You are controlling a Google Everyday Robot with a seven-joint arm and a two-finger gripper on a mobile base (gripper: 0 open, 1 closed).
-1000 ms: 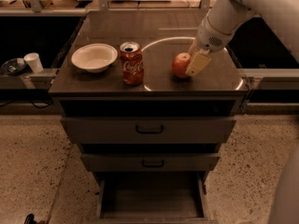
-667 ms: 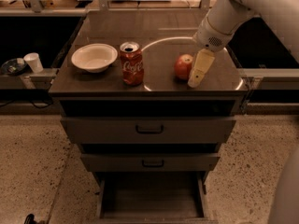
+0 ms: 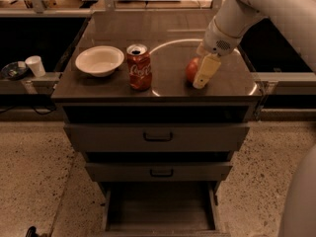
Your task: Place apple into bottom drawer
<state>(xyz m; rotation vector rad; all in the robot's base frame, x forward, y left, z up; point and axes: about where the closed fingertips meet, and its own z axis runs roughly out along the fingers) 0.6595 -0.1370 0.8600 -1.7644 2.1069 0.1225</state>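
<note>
The red-orange apple (image 3: 191,69) sits on the cabinet top (image 3: 168,31), right of centre near the front edge. My gripper (image 3: 202,76) hangs from the white arm (image 3: 232,21) coming in from the upper right. It is down at the apple's right side, touching or partly covering it. The apple rests on the top. The bottom drawer (image 3: 160,207) is pulled open at the foot of the cabinet, and its flat floor is bare.
A red Coca-Cola can (image 3: 139,67) stands left of the apple, and a white bowl (image 3: 99,60) lies further left. A white cup (image 3: 34,65) stands on the left ledge. The two upper drawers (image 3: 158,136) (image 3: 160,172) are closed.
My gripper has dropped a little lower beside the apple's right side. The apple, can and bowl have not moved.
</note>
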